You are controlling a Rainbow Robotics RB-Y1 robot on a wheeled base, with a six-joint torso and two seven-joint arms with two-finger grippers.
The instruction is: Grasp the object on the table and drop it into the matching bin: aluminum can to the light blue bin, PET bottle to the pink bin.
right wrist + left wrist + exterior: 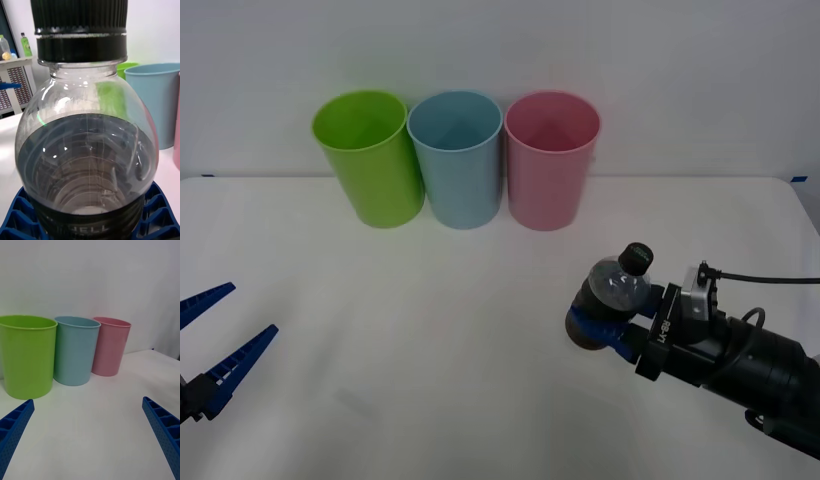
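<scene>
Clear PET, black cap, dark lower body: PET bottle clamped in the right gripper, pink bin not yet reached.

Working left to right, I read the left gripper parked raised at the left edge of the bench, fingers spread and grasping nothing. Behind stand a lime green bin, the light blue bin and the pink bin, side by side. At right, the blue ribbed fingers clench the bottle's lower body, cap tilted up and away, nearer me than the pink bin. I judge the bottle light, thin-walled and smooth: it may dent or slip under squeeze. The ridged lower body is the soundest hold, and the present grip sits there.
</scene>
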